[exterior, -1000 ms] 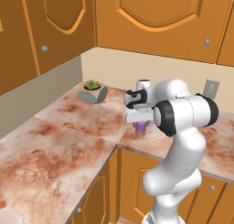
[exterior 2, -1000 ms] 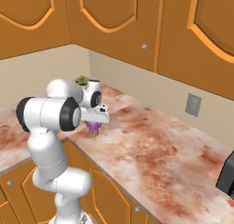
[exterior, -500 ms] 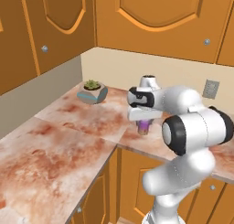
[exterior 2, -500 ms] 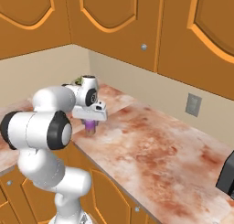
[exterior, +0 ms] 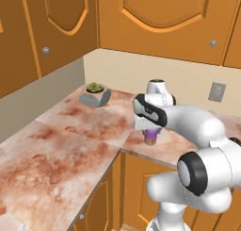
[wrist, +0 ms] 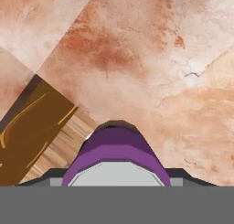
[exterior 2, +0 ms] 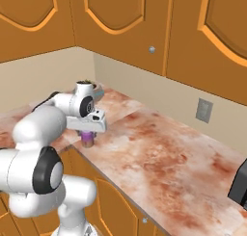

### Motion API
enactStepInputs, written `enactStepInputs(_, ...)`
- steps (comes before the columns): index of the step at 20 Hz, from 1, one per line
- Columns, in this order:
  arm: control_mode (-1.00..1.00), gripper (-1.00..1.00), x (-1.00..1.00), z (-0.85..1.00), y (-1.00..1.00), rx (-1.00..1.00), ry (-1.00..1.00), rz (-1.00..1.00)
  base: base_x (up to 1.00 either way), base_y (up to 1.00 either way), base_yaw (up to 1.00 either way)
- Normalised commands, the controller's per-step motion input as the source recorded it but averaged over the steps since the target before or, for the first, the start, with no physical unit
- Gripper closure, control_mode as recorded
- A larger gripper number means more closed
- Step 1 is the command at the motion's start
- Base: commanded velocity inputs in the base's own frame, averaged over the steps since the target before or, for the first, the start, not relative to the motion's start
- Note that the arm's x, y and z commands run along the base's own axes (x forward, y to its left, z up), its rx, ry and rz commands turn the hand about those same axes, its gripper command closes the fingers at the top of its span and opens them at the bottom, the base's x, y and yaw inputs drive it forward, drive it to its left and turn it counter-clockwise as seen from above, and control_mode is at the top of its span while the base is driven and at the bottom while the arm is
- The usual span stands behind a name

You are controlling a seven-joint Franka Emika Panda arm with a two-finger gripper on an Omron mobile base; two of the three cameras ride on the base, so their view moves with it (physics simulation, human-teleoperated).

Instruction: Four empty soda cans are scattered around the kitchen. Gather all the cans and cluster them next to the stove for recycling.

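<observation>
A purple soda can (exterior: 150, 136) stands upright at the front edge of the reddish marble counter (exterior: 84, 126), near the inner corner. My gripper (exterior: 149, 132) reaches down over it from above and is shut on the can (exterior 2: 88, 139). In the hand view the can's purple shoulder and silvery top (wrist: 116, 157) sit between my fingers, with the counter and its edge beyond. I cannot tell whether the can rests on the counter or hangs just above it. The stove is out of view.
A small plant in a grey-blue pot (exterior: 94, 94) sits in the back corner of the counter. A wall outlet (exterior 2: 204, 110) is on the backsplash, and a black toaster (exterior 2: 240, 184) is at the far right. Orange cabinets hang overhead and brown floor lies below the counter edge.
The arm's elbow and large links have swung down and around. The hand with the purple can has shifted only slightly, toward the counter's front edge. The grip looks unchanged.
</observation>
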Motion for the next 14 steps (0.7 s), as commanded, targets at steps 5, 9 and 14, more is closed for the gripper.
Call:
enactStepInputs(5,-1.0,1.0,-0.3,0.13,0.04,0.0,0.0,0.01,0.0,0.0,0.0)
enactStepInputs(9,-1.0,1.0,-0.28,0.19,0.02,0.0,0.0,0.0,0.0,0.0,0.0)
enactStepInputs(14,1.0,1.0,-0.24,0.15,0.11,0.0,0.0,0.0,-0.09,0.04,0.0)
